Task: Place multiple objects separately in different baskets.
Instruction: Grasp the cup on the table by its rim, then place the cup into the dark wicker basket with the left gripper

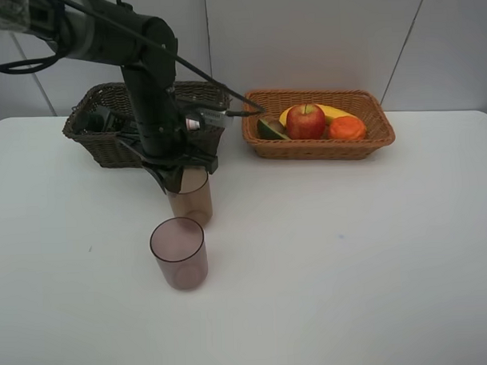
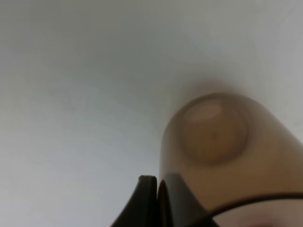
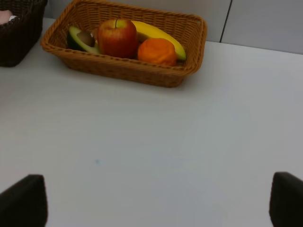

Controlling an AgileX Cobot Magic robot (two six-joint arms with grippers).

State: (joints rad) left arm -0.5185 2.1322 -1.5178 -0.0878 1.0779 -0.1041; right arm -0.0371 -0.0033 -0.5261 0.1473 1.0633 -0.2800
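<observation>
My left gripper (image 1: 178, 178) (image 2: 157, 194) is shut on the rim of a translucent brownish-pink cup (image 1: 191, 199) (image 2: 222, 151) in front of the dark brown basket (image 1: 86, 133). I cannot tell whether that cup rests on the table. A second cup (image 1: 179, 253) stands upright a little nearer. The light tan basket (image 1: 318, 148) (image 3: 128, 71) holds a red apple (image 1: 305, 121) (image 3: 117, 38), banana (image 1: 334, 111) (image 3: 158, 34), orange (image 1: 347, 128) (image 3: 157, 51) and avocado half (image 1: 270, 129) (image 3: 80, 40). My right gripper (image 3: 154, 203) is open over bare table, out of the high view.
The left arm (image 1: 148, 82) stands over the dark basket and hides part of it. Inside that basket lie a dark bottle (image 1: 93, 121) and something pink (image 3: 5, 16). The white table (image 1: 350, 251) ends at a grey wall behind both baskets.
</observation>
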